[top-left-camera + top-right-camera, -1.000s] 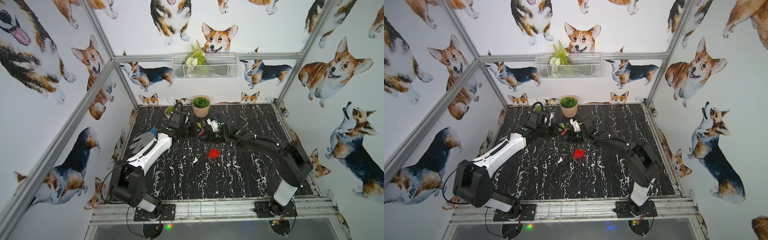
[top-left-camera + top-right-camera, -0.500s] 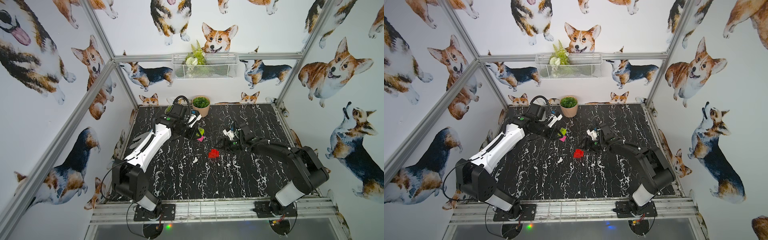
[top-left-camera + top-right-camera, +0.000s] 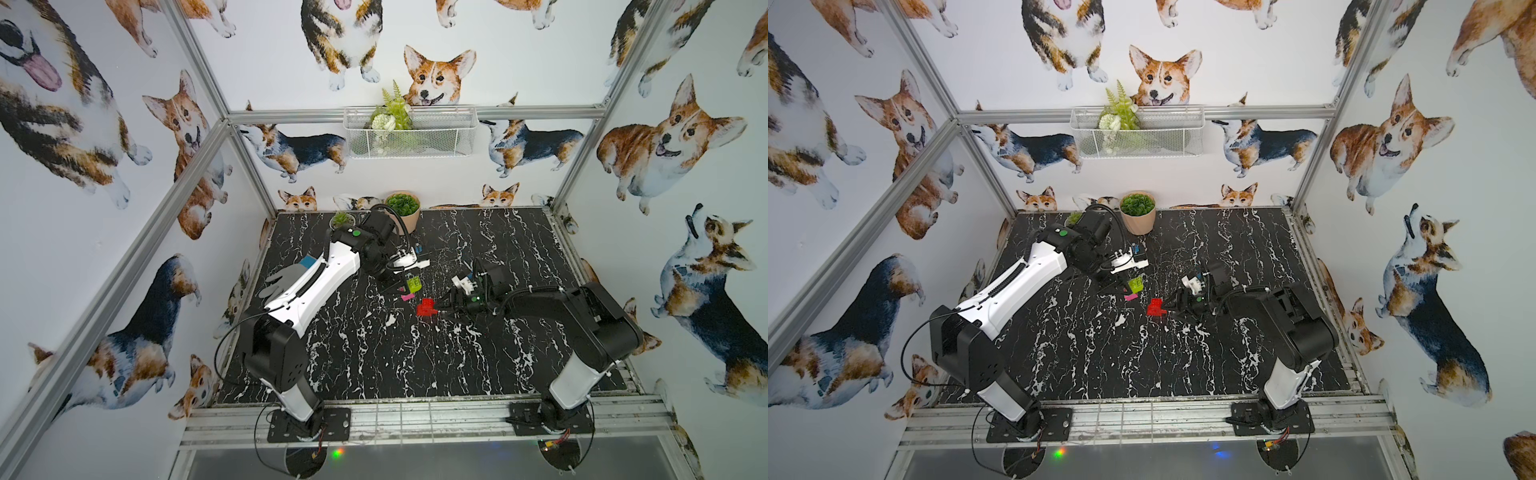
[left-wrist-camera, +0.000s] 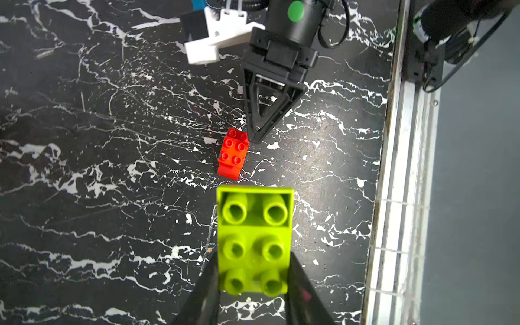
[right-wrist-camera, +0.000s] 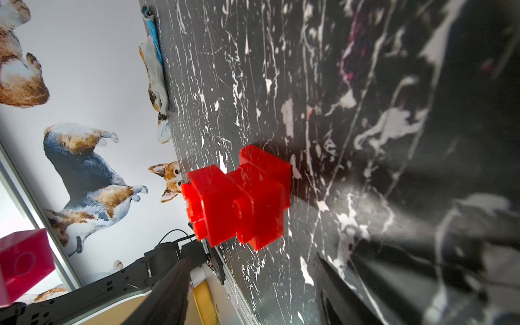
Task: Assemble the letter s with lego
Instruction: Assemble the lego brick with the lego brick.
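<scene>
Nearest to me is the metal rail (image 3: pixel 415 419) that both my arms are bolted to. Beyond it lies the black marbled table (image 3: pixel 374 353).

Around the middle of the table sit the joined red bricks (image 3: pixel 425 308), a stepped clump resting on the surface, seen in both top views (image 3: pixel 1155 307). My right pincer (image 3: pixel 444 311) lies low just to their right, pointing left at them. It is released. In the right wrist view its two dark fingers (image 5: pixel 168 295) stand wide apart with the red clump (image 5: pixel 239 197) ahead of them, not between them. From my left wrist, one fingertip of that pincer (image 4: pixel 261 132) is right at a corner of the red bricks (image 4: pixel 233 153). I cannot tell whether it touches.

A little farther and to the left, my left pincer (image 3: pixel 405 284) is clenched on the lime green brick (image 4: pixel 254 239), one finger on each side of its end, studs facing the wrist camera. It hangs above the table, clear of the red clump. A magenta pink brick (image 3: pixel 406 296) shows just under the green one (image 3: pixel 413 284) in both top views (image 3: pixel 1130 296).

At the table's left edge lies a grey glove (image 3: pixel 284 280).

At the far edge stand a tan plant pot (image 3: pixel 402 212) and, left of it, a smaller pot (image 3: pixel 343 219) partly behind my left arm. High on the far wall hangs a white wire basket (image 3: pixel 409 137) with greenery.
</scene>
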`<action>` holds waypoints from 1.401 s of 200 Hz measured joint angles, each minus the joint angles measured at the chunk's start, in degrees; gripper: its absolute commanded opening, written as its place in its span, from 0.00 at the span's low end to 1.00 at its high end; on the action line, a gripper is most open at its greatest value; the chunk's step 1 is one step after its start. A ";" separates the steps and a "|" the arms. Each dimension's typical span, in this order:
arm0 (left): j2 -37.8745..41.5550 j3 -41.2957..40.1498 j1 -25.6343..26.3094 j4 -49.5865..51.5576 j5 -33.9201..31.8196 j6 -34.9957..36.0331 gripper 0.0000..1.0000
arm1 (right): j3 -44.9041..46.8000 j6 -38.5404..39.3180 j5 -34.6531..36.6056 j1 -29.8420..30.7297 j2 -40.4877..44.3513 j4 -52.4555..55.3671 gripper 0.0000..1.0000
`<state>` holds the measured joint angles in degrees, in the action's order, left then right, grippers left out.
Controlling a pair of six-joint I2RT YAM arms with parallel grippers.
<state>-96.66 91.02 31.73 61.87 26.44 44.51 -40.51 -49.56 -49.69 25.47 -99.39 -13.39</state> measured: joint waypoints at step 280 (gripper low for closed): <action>-15.45 7.96 9.11 -1.14 -11.76 11.47 0.28 | 0.66 -6.21 -4.00 -0.46 -7.19 -15.91 0.73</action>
<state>-112.12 98.98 40.84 60.73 14.68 55.99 -39.86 -55.77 -53.69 25.02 -106.59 -29.30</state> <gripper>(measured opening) 0.345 0.728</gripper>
